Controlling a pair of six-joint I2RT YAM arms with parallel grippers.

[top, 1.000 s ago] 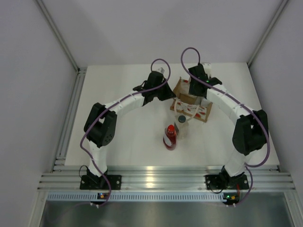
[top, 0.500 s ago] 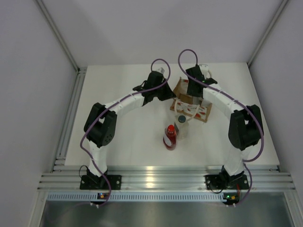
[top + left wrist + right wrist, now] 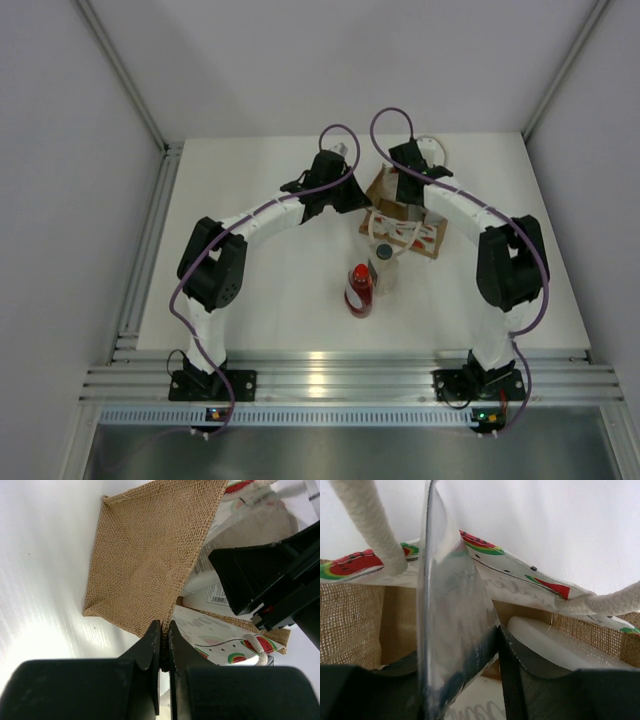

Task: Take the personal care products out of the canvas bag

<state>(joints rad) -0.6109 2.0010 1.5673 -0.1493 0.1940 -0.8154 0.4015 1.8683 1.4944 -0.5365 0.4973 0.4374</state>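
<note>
A robotics lab cell: white table (image 3: 290,300) boxed by plain panels (image 3: 60,200) and aluminium framing (image 3: 340,380).

L arm (image 3: 260,214) is stretching to bag (image 3: 420,240), its left side, L gripper (image 3: 162,635) pinching bag edge. R arm (image 3: 465,208) is bending over bag, R gripper (image 3: 457,665) clamping slim grey item (image 3: 445,605).

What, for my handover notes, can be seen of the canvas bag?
The canvas bag is tan burlap with a white watermelon-print panel and cream rope handles. It sits far-middle on the table. The left claw pinches its edge; the right claw at its mouth grips a slim grey container. A white bottle lies inside.
</note>
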